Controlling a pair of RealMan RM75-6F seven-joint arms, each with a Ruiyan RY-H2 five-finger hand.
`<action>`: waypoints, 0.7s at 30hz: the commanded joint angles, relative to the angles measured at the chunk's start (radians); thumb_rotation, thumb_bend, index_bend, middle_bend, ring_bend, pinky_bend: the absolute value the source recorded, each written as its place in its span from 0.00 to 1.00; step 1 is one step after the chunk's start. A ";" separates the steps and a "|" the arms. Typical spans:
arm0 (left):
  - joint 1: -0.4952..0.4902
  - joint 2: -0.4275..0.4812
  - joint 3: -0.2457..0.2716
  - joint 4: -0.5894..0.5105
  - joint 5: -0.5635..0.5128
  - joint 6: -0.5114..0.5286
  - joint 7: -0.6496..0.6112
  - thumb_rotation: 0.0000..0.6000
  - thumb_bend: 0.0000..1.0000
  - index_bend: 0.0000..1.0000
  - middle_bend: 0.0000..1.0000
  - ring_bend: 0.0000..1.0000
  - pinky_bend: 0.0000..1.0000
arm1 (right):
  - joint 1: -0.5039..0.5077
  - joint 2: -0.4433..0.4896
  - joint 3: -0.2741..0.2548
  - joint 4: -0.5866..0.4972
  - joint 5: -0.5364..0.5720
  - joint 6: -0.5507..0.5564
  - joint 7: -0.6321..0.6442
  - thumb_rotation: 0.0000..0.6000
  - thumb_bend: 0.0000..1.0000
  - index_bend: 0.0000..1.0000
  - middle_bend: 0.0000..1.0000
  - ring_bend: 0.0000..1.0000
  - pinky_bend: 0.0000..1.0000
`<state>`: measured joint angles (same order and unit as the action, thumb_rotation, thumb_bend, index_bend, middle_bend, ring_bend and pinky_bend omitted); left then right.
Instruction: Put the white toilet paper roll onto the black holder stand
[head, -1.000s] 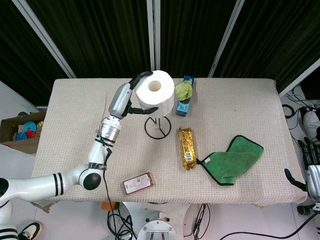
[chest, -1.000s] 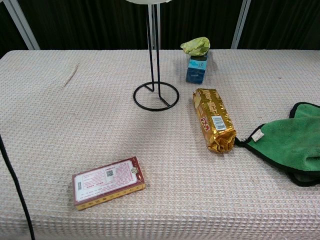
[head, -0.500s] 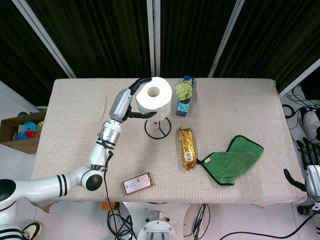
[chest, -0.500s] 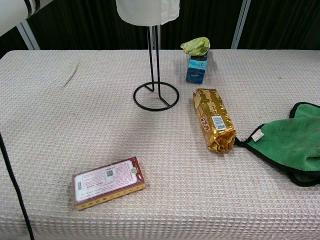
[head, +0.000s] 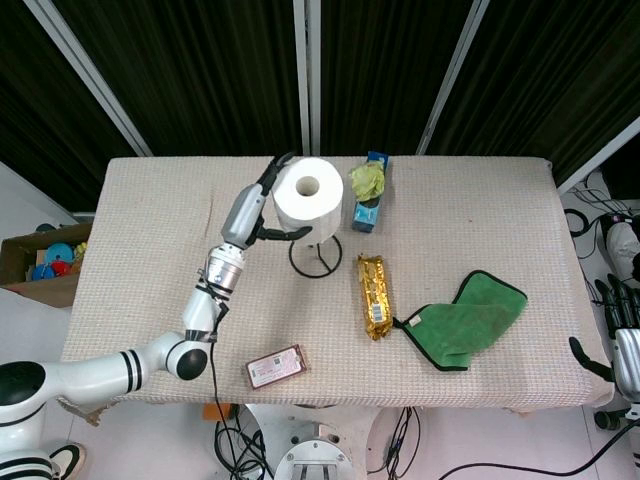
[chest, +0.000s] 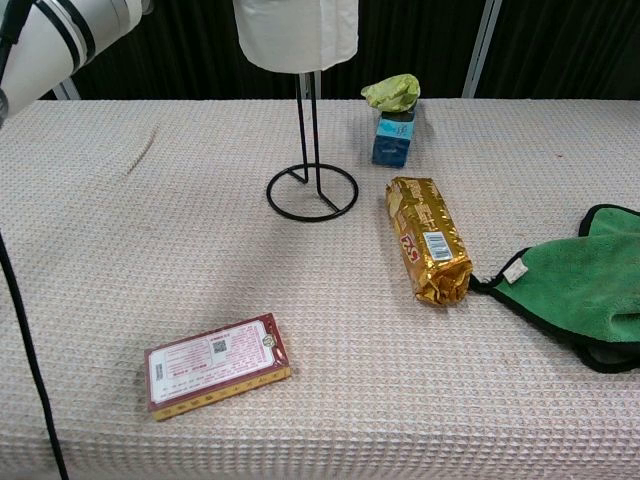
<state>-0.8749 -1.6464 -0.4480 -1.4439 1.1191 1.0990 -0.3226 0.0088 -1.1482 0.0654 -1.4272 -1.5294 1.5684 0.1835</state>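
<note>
The white toilet paper roll (head: 306, 198) is upright on the pole of the black holder stand (head: 316, 258), high above the ring base. My left hand (head: 262, 205) holds it from the left, with fingers along its far side and the thumb under its near side. In the chest view the roll (chest: 297, 34) sits at the top of the stand's pole (chest: 310, 130), and only my left forearm (chest: 70, 35) shows at the upper left. My right hand (head: 620, 325) hangs off the table's right end, fingers apart, holding nothing.
A blue box with a yellow-green wad (head: 368, 195) stands just right of the stand. A gold snack pack (head: 374, 296) lies in front of it, a green cloth (head: 462, 322) to the right. A red flat box (head: 276, 366) lies near the front edge.
The left hand has lowered the roll along the stand's pole; in the chest view its lower edge has come further down. The fingers have opened and now wrap the roll less.
</note>
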 joint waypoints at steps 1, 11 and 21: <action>0.004 0.002 0.000 -0.001 0.005 0.001 -0.003 1.00 0.19 0.00 0.00 0.09 0.23 | 0.001 -0.001 0.000 0.000 0.000 -0.002 0.000 1.00 0.23 0.00 0.00 0.00 0.00; 0.039 0.036 0.020 -0.045 0.049 0.027 -0.001 1.00 0.18 0.00 0.00 0.08 0.22 | 0.000 -0.001 -0.001 -0.004 -0.006 0.004 -0.004 1.00 0.23 0.00 0.00 0.00 0.00; 0.303 0.341 0.269 -0.263 0.295 0.246 0.212 0.94 0.16 0.01 0.02 0.06 0.20 | 0.001 -0.008 -0.005 0.009 -0.012 0.003 -0.002 1.00 0.23 0.00 0.00 0.00 0.00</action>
<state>-0.6780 -1.4236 -0.2930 -1.6373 1.3105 1.2589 -0.2043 0.0095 -1.1562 0.0602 -1.4191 -1.5409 1.5716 0.1816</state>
